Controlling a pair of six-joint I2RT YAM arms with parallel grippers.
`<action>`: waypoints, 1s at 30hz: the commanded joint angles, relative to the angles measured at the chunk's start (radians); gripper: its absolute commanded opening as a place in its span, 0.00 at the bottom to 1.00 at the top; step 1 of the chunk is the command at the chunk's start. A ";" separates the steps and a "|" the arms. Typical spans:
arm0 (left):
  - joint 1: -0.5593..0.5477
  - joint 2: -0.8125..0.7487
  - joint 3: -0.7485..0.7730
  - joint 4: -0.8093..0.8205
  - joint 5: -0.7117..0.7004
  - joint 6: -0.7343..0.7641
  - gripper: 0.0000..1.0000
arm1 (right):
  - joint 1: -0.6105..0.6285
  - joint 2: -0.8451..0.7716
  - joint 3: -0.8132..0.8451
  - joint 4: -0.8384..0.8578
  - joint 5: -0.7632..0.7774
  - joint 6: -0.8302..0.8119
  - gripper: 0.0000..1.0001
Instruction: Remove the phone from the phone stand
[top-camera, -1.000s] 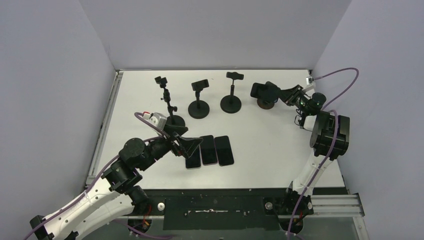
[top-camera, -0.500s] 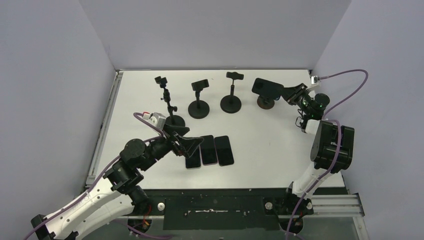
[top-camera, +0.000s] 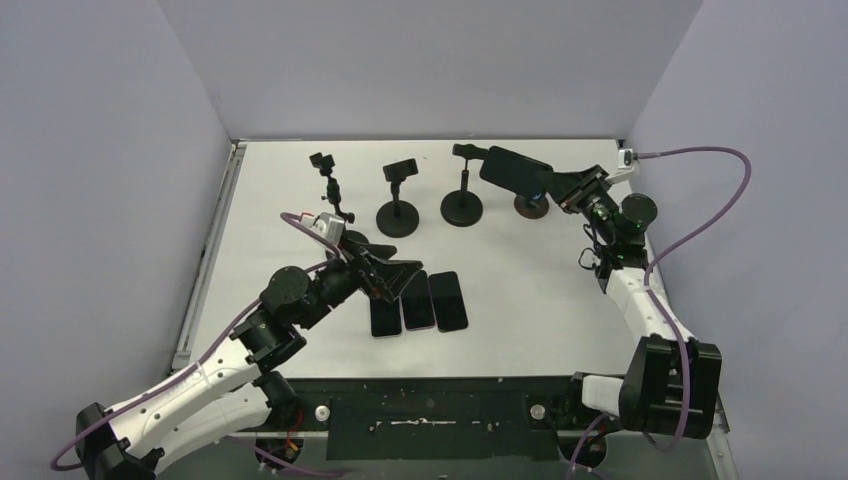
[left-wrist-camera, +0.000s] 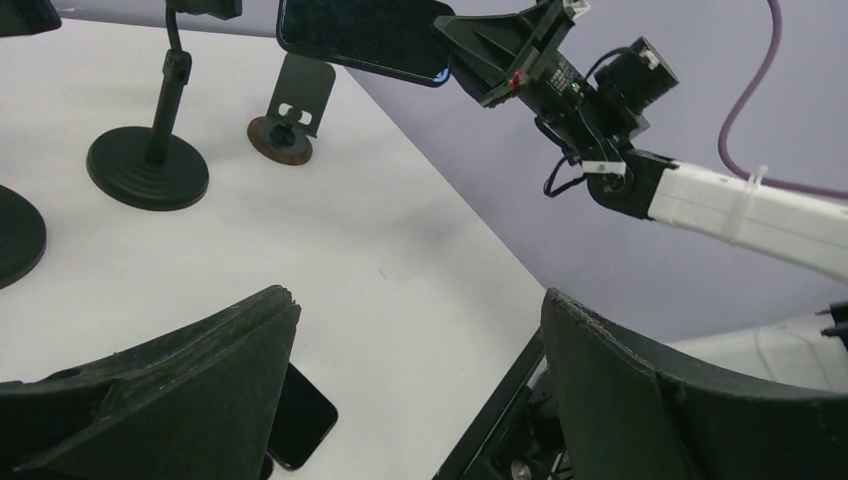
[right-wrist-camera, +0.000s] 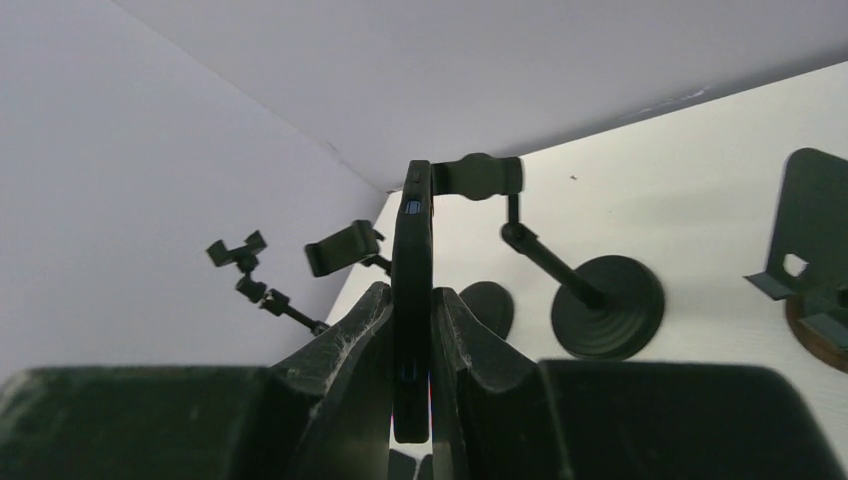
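Firmly clenched in the right gripper (top-camera: 558, 185), the phone (top-camera: 513, 170) hangs edge-on between the two fingers. It is in the air and apart from the phone stand (top-camera: 530, 206), a brown disc with a bent bracket just below it on the table (top-camera: 560, 290). The phone's far end comes close to the clamp head of the nearest pole stand (top-camera: 463, 185); contact there cannot be judged. The back wall and right wall are near, and bare white table opens toward the front. The right arm stretches from its near base up the right edge, with the wrist turned left.

The left gripper (top-camera: 395, 280) is spread wide and holds nothing. It hovers over three flat phones (top-camera: 420, 300) mid-table, its arm reaching diagonally from the near-left corner.
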 joint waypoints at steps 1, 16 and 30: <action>-0.002 0.054 0.054 0.158 -0.001 -0.078 0.89 | 0.056 -0.131 -0.030 0.004 0.047 0.115 0.00; -0.006 0.285 0.063 0.543 -0.139 -0.364 0.89 | 0.302 -0.339 -0.198 0.387 0.150 0.467 0.00; -0.009 0.448 0.152 0.698 -0.170 -0.397 0.85 | 0.458 -0.356 -0.199 0.430 0.316 0.541 0.00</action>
